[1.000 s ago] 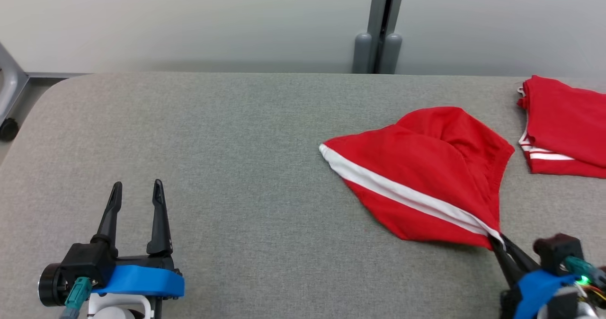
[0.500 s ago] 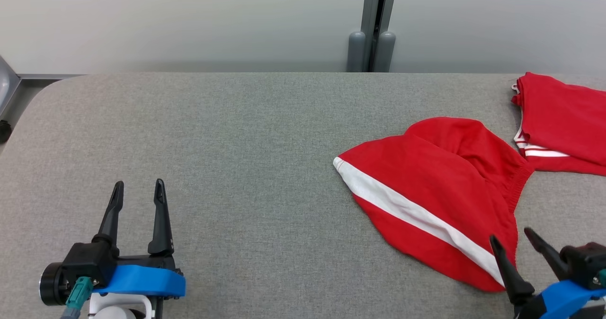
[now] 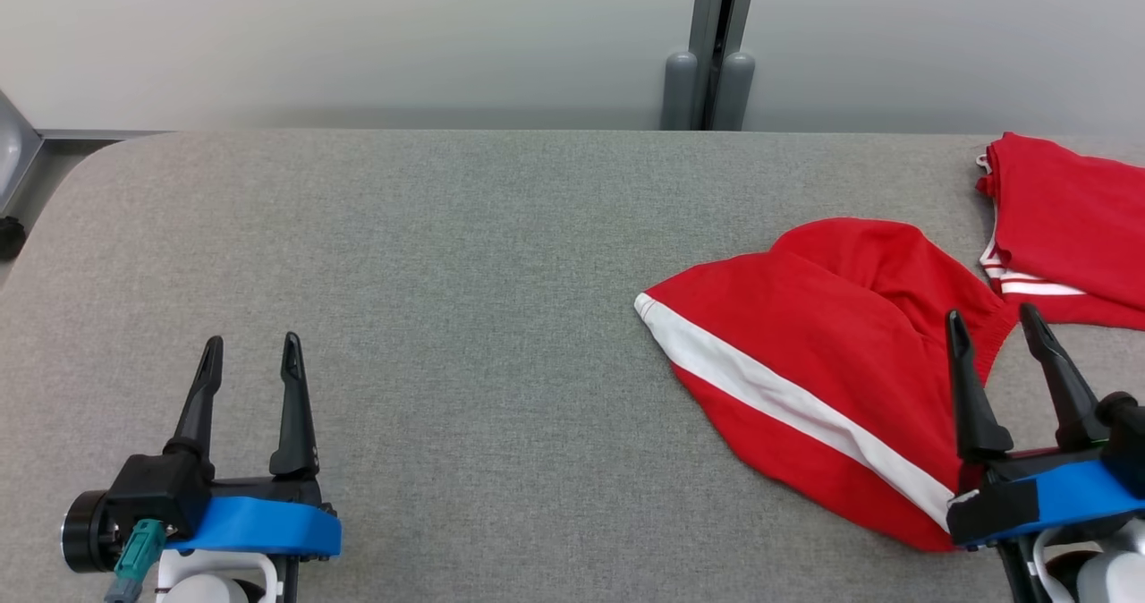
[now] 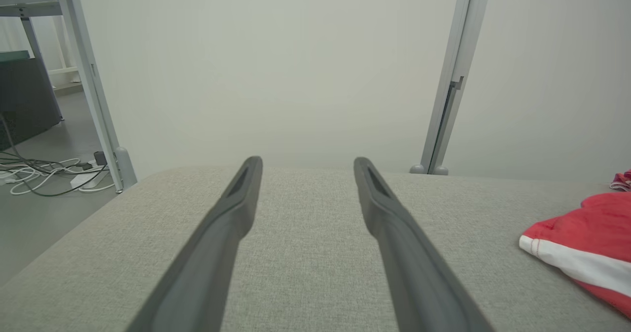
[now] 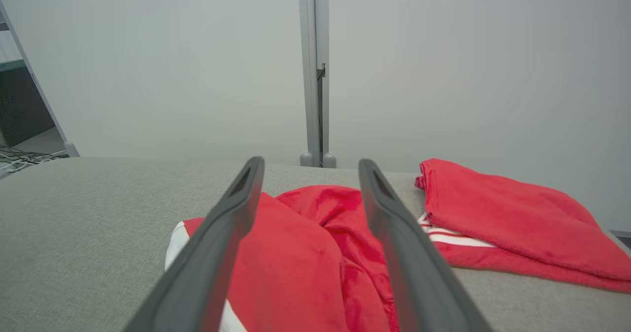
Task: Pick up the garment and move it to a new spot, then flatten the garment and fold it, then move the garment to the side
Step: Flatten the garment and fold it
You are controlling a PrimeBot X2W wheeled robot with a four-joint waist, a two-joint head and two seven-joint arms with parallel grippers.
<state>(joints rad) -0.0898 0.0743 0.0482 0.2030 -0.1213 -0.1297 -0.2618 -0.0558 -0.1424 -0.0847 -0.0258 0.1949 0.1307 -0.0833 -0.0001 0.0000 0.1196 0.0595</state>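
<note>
The right hand (image 3: 992, 315) is spread, with nothing between its fingers, over the near right corner of the red shorts (image 3: 805, 317). The shorts lie rumpled on the grey bench (image 3: 447, 272), white stripe up, reaching ahead and to the left of that hand. A second red garment (image 3: 1073, 218) lies ahead to its right. The left hand (image 3: 251, 341) is also spread and empty, with the shorts well off to its right
</note>
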